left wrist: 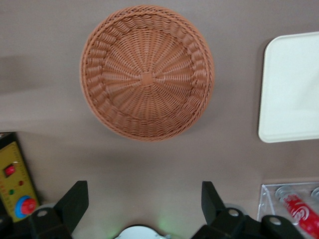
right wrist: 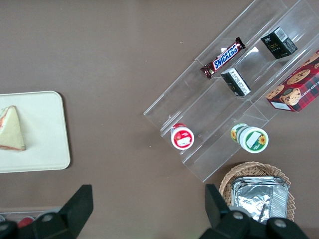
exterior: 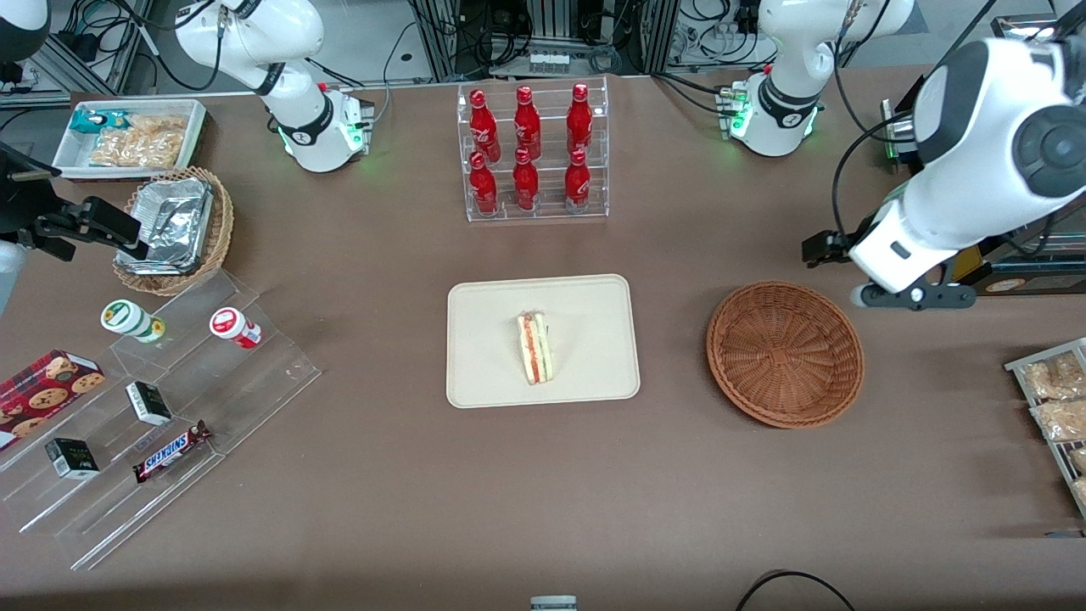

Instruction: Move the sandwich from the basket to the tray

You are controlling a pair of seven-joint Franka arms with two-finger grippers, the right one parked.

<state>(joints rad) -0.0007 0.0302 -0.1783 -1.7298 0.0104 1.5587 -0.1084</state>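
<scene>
Brown tabletop [exterior: 382, 475] carries all items. Cable bundles and metal framing run along the edge farthest from the front camera.

The tray [exterior: 484, 373] lies flat near the middle of the tabletop. The sandwich [exterior: 535, 347] rests on the tray, roughly at its centre, with its red-orange and green filling layers facing up. In the right wrist view the sandwich [right wrist: 11, 129] sits at the frame edge on the tray [right wrist: 45, 149].

The basket [exterior: 785, 354] sits on the tabletop beside the tray, toward the working arm's end, apart from it. It holds nothing. The left wrist view shows the basket [left wrist: 147, 72] from above, with a corner of the tray [left wrist: 289, 99] beside it.

The hand [left wrist: 144, 201] hangs above the tabletop, clear of the basket and farther from the front camera than it. Its fingers [left wrist: 75, 201] stand wide apart and hold nothing.

An acrylic rack of red bottles [exterior: 530, 153] stands farther from the front camera than the tray. Toward the parked arm's end lie a stepped acrylic stand [exterior: 170, 433] with a Snickers bar [exterior: 172, 451], a tan basket with foil containers [exterior: 174, 229] and a white bin of snack packets [exterior: 131, 136].
</scene>
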